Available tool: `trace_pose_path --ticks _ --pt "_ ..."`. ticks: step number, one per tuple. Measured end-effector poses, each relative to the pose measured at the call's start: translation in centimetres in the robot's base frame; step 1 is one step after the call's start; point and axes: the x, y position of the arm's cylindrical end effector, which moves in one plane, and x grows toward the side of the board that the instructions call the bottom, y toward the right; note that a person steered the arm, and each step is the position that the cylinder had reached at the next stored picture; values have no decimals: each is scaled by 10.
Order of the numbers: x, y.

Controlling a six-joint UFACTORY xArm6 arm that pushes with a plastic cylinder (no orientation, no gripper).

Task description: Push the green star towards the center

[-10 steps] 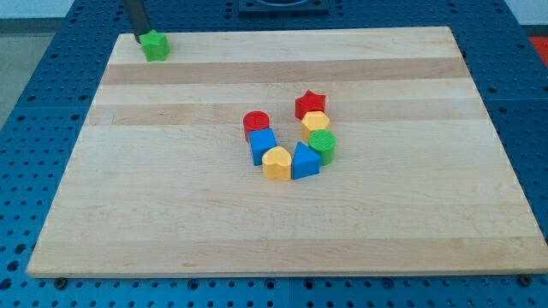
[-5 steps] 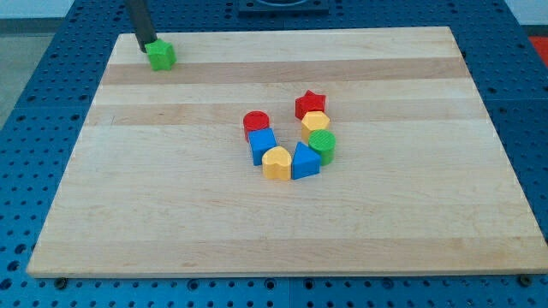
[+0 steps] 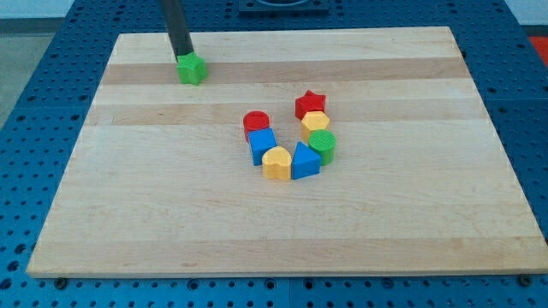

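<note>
Tip (image 3: 183, 56) of my dark rod touches the small green star block (image 3: 193, 68) at its 11 o'clock edge; no claw on this rig, rod holds nothing, just presses against the star. Green star sits on the pale wooden board (image 3: 411, 214) at about 10 o'clock from centre, well apart from the cluster. Cluster near centre forms a U: red cylinder (image 3: 255, 123), blue cube (image 3: 263, 145), yellow heart-like block (image 3: 276, 162), blue triangular block (image 3: 305, 160), green cylinder (image 3: 323, 145), yellow block (image 3: 315, 124), red star (image 3: 311, 104).
</note>
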Motion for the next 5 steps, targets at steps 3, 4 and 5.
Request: trace_pose_path --ticks 3,4,5 --pt "28 12" --pt "29 -5" --pt "36 -21"
